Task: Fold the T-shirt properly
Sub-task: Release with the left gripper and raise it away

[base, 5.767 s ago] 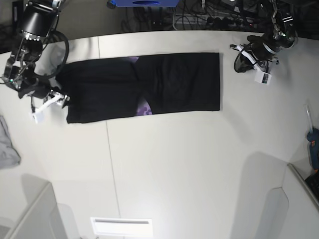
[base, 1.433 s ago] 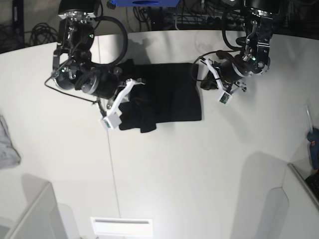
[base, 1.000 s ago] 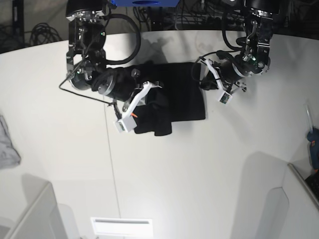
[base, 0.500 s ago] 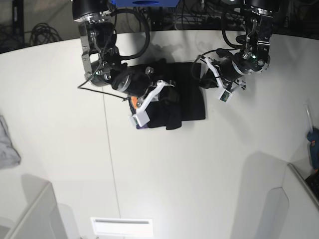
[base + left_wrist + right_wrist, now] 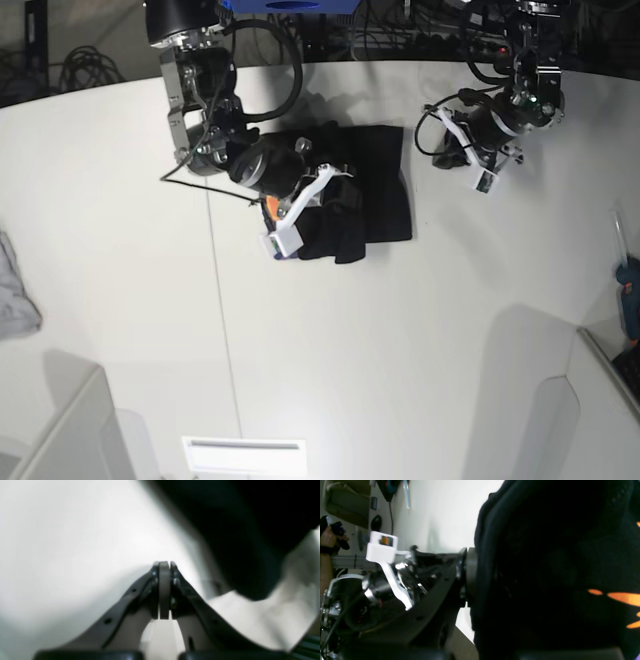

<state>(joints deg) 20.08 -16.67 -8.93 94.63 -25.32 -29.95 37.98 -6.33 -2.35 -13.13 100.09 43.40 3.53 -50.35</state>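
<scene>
Both jaws closed: right gripper (image 5: pixel 335 196) clamps T-shirt (image 5: pixel 375 190), left gripper (image 5: pixel 447 155) empty.

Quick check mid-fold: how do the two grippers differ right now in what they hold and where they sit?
The right gripper is shut on the T-shirt, pinching a lifted layer over the garment; the left gripper is shut on nothing. The right sits over the shirt; the left sits beside it, off the cloth, above the bare table. Both are closed.

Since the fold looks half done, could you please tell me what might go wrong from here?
The right gripper grips a bunched layer of the large black fabric T-shirt above the rest; releasing here could leave a lumpy fold. The shut left gripper holds nothing and stands off the shirt's edge, so nothing pins the shirt if it is dragged across the white table.
</scene>
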